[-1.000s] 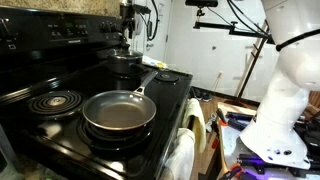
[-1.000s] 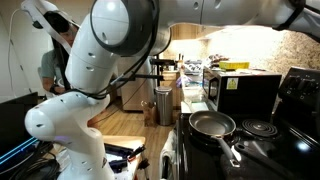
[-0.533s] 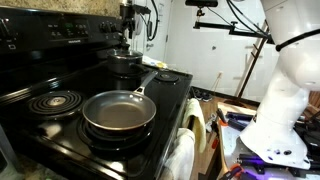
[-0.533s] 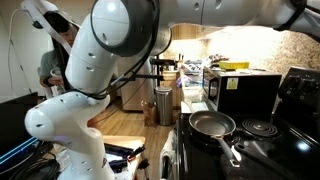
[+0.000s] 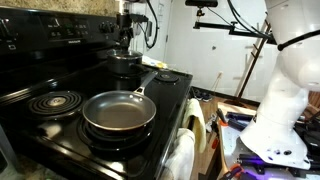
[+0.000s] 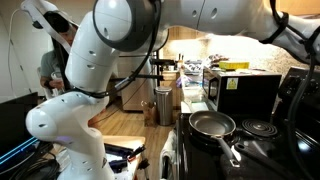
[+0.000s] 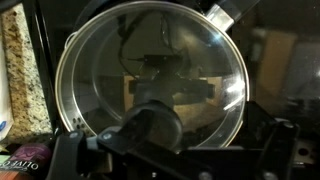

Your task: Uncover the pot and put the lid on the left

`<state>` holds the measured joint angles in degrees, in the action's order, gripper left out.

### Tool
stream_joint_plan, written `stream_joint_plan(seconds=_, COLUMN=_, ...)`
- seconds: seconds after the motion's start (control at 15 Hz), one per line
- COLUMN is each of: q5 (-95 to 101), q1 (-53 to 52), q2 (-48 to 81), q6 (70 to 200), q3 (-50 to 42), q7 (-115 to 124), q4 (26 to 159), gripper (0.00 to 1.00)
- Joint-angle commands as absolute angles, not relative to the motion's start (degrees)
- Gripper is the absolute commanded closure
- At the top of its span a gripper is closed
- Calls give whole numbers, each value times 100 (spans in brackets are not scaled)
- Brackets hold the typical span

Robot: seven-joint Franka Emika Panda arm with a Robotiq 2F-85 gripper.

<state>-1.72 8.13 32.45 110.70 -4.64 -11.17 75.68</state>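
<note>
In an exterior view the gripper hangs over the back of the stove, the pot directly beneath it and the frying pan well apart from it toward the stove's front edge. In an exterior view the arm fills the picture and the tool itself is hidden. In the wrist view the lid lies just below the tool, its dark knob blurred; the fingers are spread.

The stove is glossy black, its burner coil a black spiral. The frying pan is grey, brownish inside. The pot is dark. The lid has a silvery rim, clear glass and a dark knob. The robot arm is white, the backsplash speckled beige-brown.
</note>
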Motion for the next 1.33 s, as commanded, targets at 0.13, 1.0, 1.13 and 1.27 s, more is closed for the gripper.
stream_joint_plan(seconds=0.13, q5=166, q1=711, q2=2787, q6=11712, q3=-524, q7=-785, q4=8383, gripper=0)
stream_joint_plan(seconds=1.0, q5=474, q1=756, q2=2720, q6=11520, q3=-581, q7=-760, q4=8165, gripper=0)
stream_joint_plan(seconds=1.13, q5=324, q1=836, q2=2852, q6=11492, q3=-551, q7=-814, q4=8086, gripper=0)
stream_joint_plan(seconds=1.27, q5=205, q1=902, q2=2947, q6=11503, q3=-505, q7=-887, q4=8043, gripper=0)
